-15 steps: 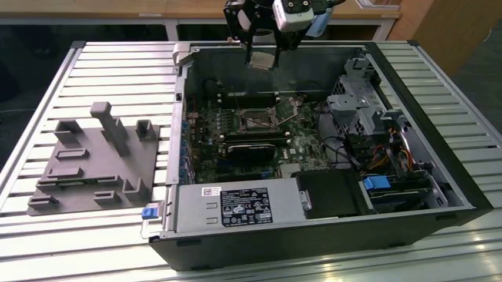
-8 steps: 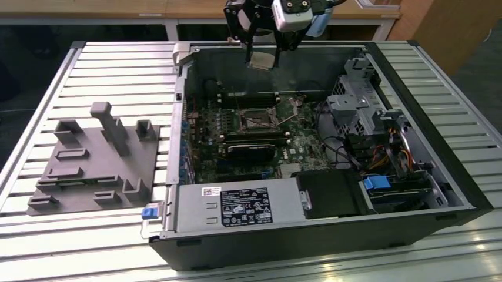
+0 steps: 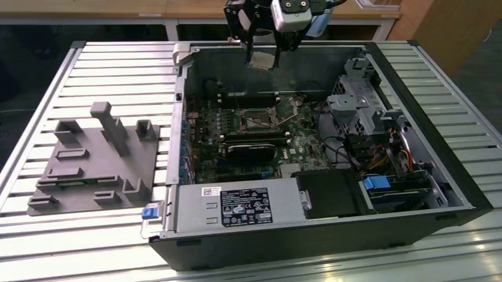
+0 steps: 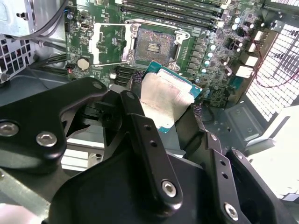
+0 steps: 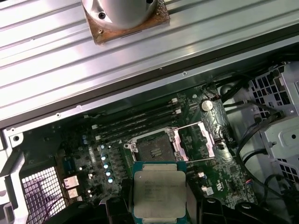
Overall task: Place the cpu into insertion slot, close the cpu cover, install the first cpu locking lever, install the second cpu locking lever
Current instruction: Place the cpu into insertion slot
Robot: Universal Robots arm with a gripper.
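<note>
My gripper (image 3: pixel 264 54) hangs high over the board inside the open computer case (image 3: pixel 182 117), shut on the cpu (image 3: pixel 261 60). The cpu is a small square chip with a silvery face and a green edge, seen between the black fingers in both wrist views (image 4: pixel 166 95) (image 5: pixel 159 189). Well below it, the insertion slot (image 3: pixel 257 122) (image 4: pixel 154 46) (image 5: pixel 152 147) lies open on the green board, its dark centre bare. The cpu cover (image 4: pixel 108 44) (image 5: pixel 198 140) is a thin metal frame swung back and standing at a slant beside the slot.
A dark heatsink block (image 3: pixel 251 150) sits just in front of the slot, and long memory slots (image 5: pixel 135 119) run beside it. The power supply (image 3: pixel 235 205) and drive cage (image 3: pixel 361 106) fill the case's near and right sides. A grey fixture (image 3: pixel 94 158) rests on the slatted table (image 3: pixel 117 64).
</note>
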